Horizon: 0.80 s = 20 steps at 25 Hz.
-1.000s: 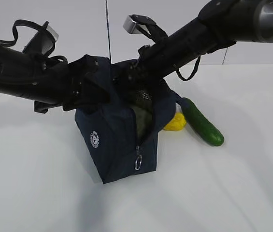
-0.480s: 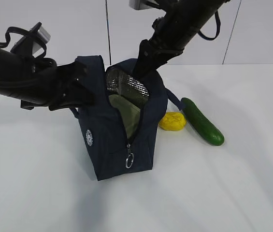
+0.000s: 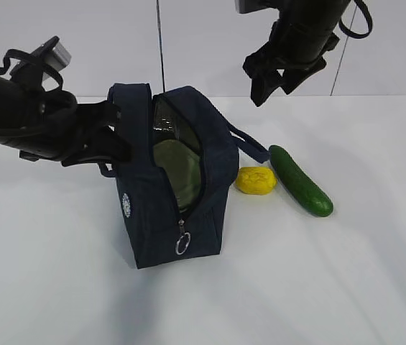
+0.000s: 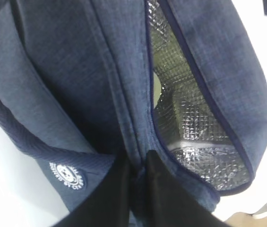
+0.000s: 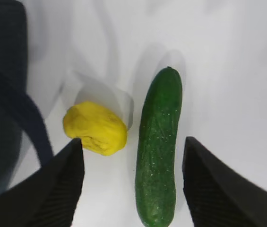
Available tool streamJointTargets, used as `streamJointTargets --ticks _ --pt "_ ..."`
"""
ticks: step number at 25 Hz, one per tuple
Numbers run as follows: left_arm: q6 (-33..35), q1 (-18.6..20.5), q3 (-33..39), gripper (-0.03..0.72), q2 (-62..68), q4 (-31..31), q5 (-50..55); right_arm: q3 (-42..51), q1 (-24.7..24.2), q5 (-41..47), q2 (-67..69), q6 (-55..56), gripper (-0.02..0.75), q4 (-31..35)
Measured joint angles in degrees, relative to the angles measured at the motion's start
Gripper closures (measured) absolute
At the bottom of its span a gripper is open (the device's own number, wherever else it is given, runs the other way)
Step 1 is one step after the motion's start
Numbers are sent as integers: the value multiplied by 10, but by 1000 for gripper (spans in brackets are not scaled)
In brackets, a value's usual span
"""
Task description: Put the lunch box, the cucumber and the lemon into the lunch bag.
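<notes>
The navy lunch bag (image 3: 156, 208) stands open on the white table. The lunch box's pale green lid (image 3: 177, 169) shows inside it, and as a sliver in the left wrist view (image 4: 157, 87). My left gripper (image 3: 115, 136) is shut on the bag's upper fabric edge (image 4: 133, 142) beside the opening; it shows in the left wrist view (image 4: 138, 177). My right gripper (image 3: 269, 77) is open and empty, high above the lemon (image 3: 255, 180) and cucumber (image 3: 300, 180). In the right wrist view the lemon (image 5: 95, 128) and cucumber (image 5: 158, 146) lie side by side below the open gripper (image 5: 132, 161).
The bag's silver foil lining (image 4: 190, 109) and round white logo (image 4: 67, 174) show. A loop handle (image 3: 249, 144) hangs toward the lemon, and the zipper ring (image 3: 182, 245) hangs at the front. A white wall stands behind the table.
My right gripper has come out of the bag and risen up and to the right, empty. The lunch box stays inside. The bag has swung more upright under my left gripper.
</notes>
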Motion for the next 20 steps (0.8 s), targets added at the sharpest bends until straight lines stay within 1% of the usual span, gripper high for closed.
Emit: streamJointTargets --ticks 6,12,20 --pt "0 0 0 669 0 11 2 0 -19 0 33 70 251 -24" --pt "0 0 0 669 -1 21 4 0 -36 0 77 83 251 -43" --pt "0 0 0 669 -1 24 7 0 -43 -1 116 88 251 -23"
